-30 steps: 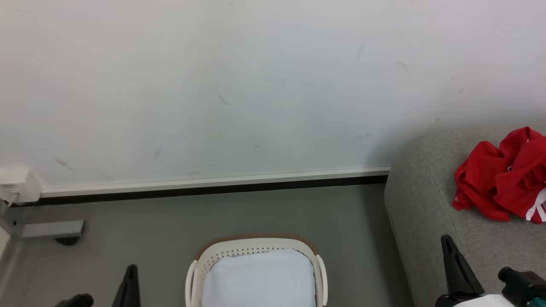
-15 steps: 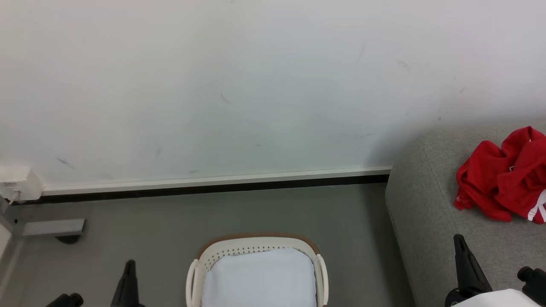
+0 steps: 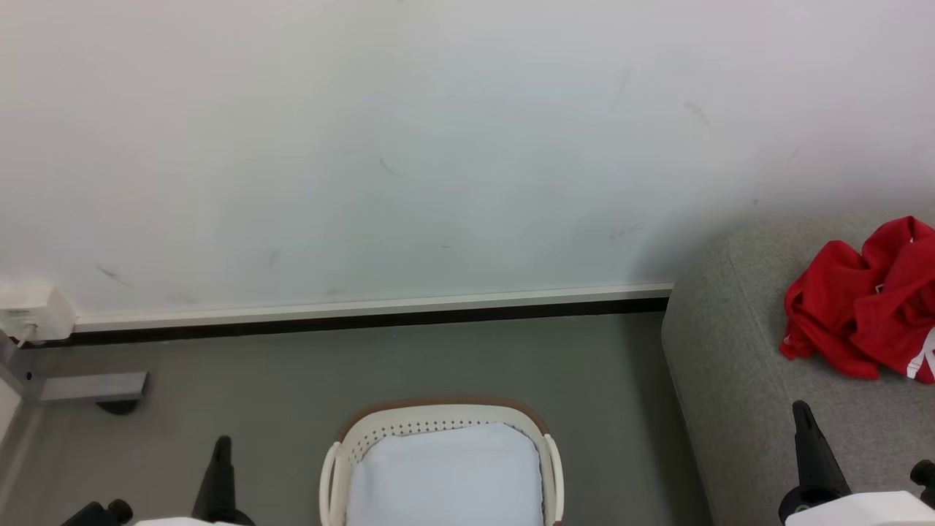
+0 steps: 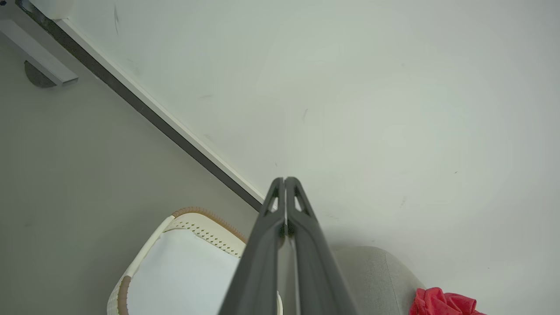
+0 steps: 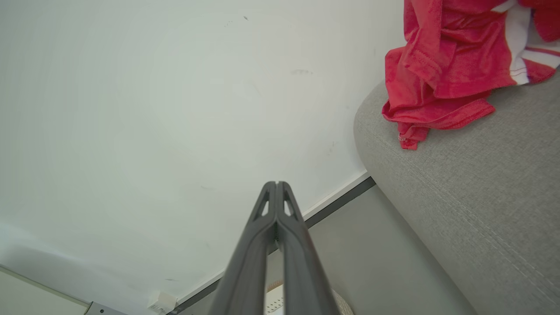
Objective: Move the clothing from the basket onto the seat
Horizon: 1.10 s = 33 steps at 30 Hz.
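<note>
The red clothing point(image 3: 865, 310) lies crumpled on the grey seat point(image 3: 730, 351) at the right, white trim showing at its edge; the right wrist view has the clothing point(image 5: 446, 70) on the seat point(image 5: 472, 197). The cream basket point(image 3: 438, 422) with its brown rim stands on the floor at bottom centre, holding just its white lining; no red shows in it. My left gripper point(image 3: 222, 443) is shut and empty, low at the basket's left, its tips point(image 4: 284, 179) together. My right gripper point(image 3: 801, 406) is shut and empty over the seat's front edge, fingers point(image 5: 276, 183) closed.
A white wall point(image 3: 438, 146) with a dark baseboard point(image 3: 365, 321) runs behind the basket. A grey metal foot point(image 3: 91, 387) and a white wall box point(image 3: 29, 314) sit at the far left. Grey floor point(image 3: 292, 380) lies between basket and wall.
Both grippers have stayed at about the same height in the head view, the right one shifting rightward. The clothing, basket and seat stay put.
</note>
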Tool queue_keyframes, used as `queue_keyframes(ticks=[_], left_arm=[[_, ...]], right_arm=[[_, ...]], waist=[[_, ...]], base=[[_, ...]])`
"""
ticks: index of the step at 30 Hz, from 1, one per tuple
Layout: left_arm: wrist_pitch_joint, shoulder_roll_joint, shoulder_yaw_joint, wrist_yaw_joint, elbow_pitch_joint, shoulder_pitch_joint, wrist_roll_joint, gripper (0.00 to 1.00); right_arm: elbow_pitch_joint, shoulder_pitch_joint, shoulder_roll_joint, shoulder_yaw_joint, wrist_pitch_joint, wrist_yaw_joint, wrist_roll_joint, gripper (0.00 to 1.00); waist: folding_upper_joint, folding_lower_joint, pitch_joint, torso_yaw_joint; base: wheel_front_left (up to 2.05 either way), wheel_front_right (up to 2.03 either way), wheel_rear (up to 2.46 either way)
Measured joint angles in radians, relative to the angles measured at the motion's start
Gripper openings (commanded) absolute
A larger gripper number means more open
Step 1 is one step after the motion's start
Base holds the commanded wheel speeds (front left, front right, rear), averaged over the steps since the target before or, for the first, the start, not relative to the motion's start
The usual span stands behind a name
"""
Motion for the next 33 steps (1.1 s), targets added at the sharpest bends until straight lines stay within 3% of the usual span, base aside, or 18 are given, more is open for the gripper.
queue_keyframes(ticks=[33], left_arm=[[0.096, 0.003, 0.002, 0.0, -0.037, -0.021, -0.363, 0.0]], right_arm=[[-0.018, -0.008, 0.019, -0.074, 0.094, 0.0, 0.322, 0.0]], waist=[[0.0, 0.0, 0.009, 0.008]], base=[[0.0, 0.0, 0.0]])
